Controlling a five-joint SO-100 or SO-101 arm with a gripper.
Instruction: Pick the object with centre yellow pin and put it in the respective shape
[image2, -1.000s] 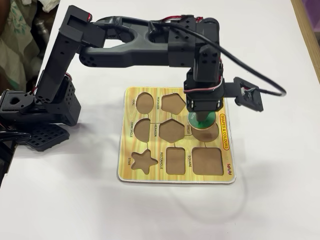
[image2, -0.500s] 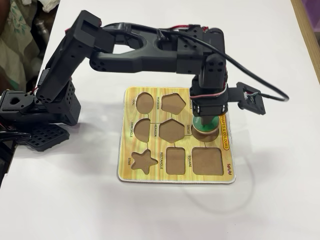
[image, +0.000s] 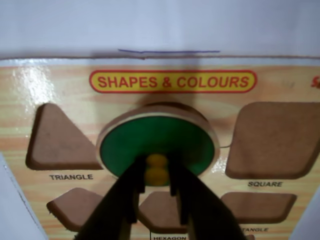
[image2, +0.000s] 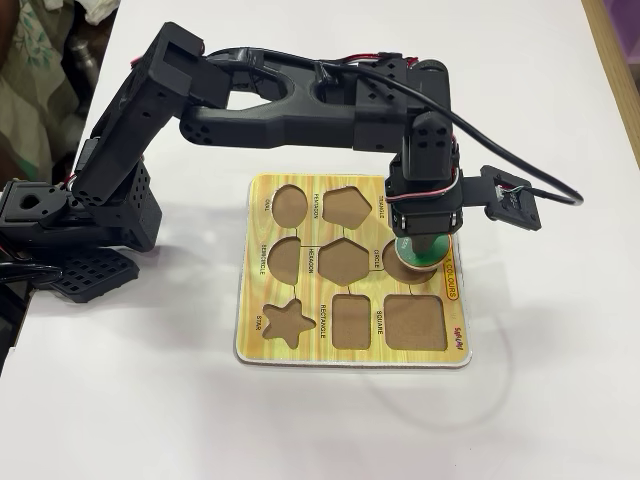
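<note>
A green round piece (image: 157, 142) with a yellow centre pin (image: 157, 169) is over the circle recess of the wooden shapes board (image: 30, 85). It looks slightly tilted, its far rim raised above the recess. My gripper (image: 157, 172) is shut on the yellow pin, a black finger on each side. In the fixed view the gripper (image2: 420, 245) points straight down over the green piece (image2: 420, 260) at the right side of the board (image2: 255, 335). The recess under the piece is mostly hidden.
Recesses for triangle (image: 60, 137), square (image: 275, 140), hexagon (image: 157, 212) and rectangle (image: 257, 206) surround the piece. In the fixed view a star recess (image2: 288, 322) is at the board's front left. The arm base (image2: 70, 240) stands left. A cable (image2: 540, 190) loops right.
</note>
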